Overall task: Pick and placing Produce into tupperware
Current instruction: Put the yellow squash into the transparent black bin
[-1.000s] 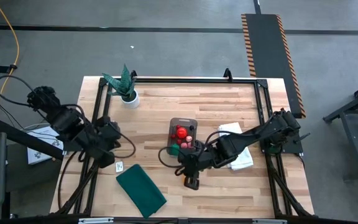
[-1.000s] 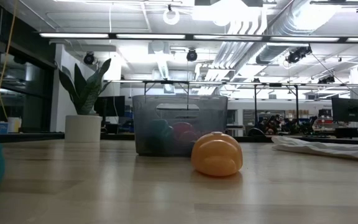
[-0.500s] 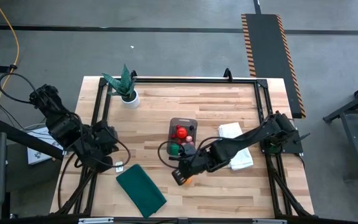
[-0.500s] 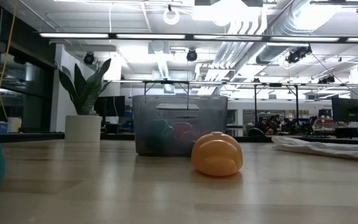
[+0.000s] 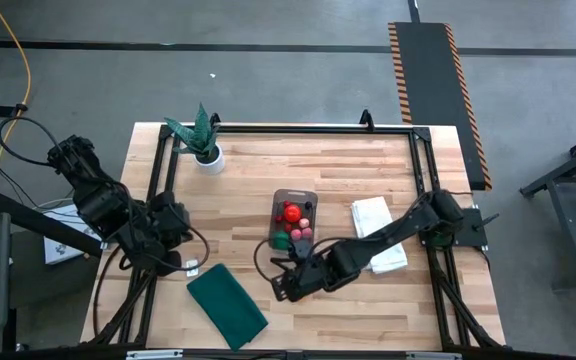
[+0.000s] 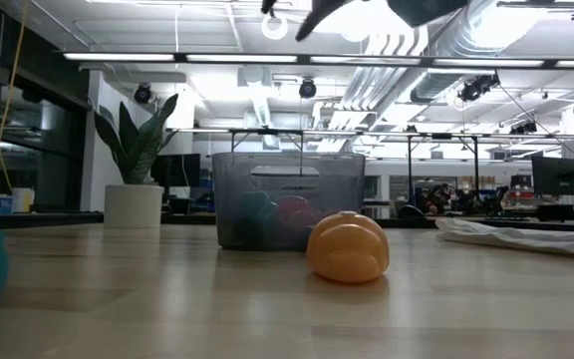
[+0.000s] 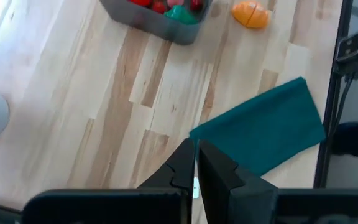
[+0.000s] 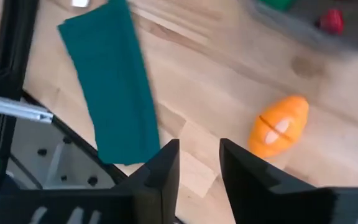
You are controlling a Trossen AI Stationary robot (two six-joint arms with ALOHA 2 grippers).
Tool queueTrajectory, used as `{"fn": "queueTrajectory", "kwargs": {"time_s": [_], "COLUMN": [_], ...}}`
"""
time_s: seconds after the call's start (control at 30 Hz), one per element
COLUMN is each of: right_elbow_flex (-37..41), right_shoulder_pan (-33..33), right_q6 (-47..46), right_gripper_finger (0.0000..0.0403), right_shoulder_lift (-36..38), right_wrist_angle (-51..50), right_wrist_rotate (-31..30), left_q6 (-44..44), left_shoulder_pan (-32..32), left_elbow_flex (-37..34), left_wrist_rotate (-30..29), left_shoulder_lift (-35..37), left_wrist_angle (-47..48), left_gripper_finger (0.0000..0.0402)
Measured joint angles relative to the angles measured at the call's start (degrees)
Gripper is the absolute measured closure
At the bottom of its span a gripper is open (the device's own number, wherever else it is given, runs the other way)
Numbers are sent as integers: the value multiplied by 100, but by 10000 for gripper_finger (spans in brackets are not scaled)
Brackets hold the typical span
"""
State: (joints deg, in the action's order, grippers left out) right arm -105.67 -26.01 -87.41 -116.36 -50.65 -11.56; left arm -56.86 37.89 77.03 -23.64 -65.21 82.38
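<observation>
- Your surface point(image 5: 368, 170) is a pale wooden butcher-block top inside a black metal frame, standing on a grey concrete floor point(image 5: 268, 80).
- The small clear grey-tinted rectangular plastic tupperware point(image 5: 294, 220) sits near the middle of it, with a red ball point(image 5: 291, 212), a green round piece point(image 5: 281, 239) and small pink and red pieces inside.
- The orange toy fruit point(image 6: 348, 247) lies on the bare wood in front of the tupperware, not touching it.
- Your right hand point(image 8: 197, 163) hovers above the wood near that orange fruit, its fingers a narrow gap apart and holding nothing.
- Your left hand point(image 7: 196, 163) waits at the left edge, fingers pressed together and empty.
- A folded dark green cloth point(image 5: 227, 305), a folded white cloth point(image 5: 378, 232) and a spiky green plant in a white pot point(image 5: 201, 139) also rest on it.
- Beyond, you see an open workshop with ceiling ducts point(image 6: 446, 40) and strip lights.
</observation>
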Motion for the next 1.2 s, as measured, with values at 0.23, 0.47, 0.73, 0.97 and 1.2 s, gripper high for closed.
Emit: {"fn": "queueTrajectory", "kwargs": {"time_s": [0.23, 0.47, 0.73, 0.97, 1.2], "right_elbow_flex": [2, 0, 0, 0, 0], "right_shoulder_pan": [-26, 55, 88, 128, 250], "right_q6": [-1454, -2344, -3032, -3132, -2680], "right_gripper_finger": [269, 252, 251, 251, 251], "right_shoulder_lift": [-322, -364, -364, -496, -840], "right_wrist_angle": [-16, -82, -408, -713, -385], "right_wrist_rotate": [112, 111, 572, 607, 775], "left_q6": [815, 1866, 2159, 2166, 2151], "left_shoulder_pan": [2, 3, 0, 0, 0], "left_elbow_flex": [0, 0, 0, 0, 0], "left_wrist_rotate": [220, 614, 595, 403, 266], "left_shoulder_lift": [104, 392, 916, 1421, 1782], "left_wrist_angle": [-315, -450, -429, -421, -416], "left_gripper_finger": [392, 392, 392, 392, 392]}}
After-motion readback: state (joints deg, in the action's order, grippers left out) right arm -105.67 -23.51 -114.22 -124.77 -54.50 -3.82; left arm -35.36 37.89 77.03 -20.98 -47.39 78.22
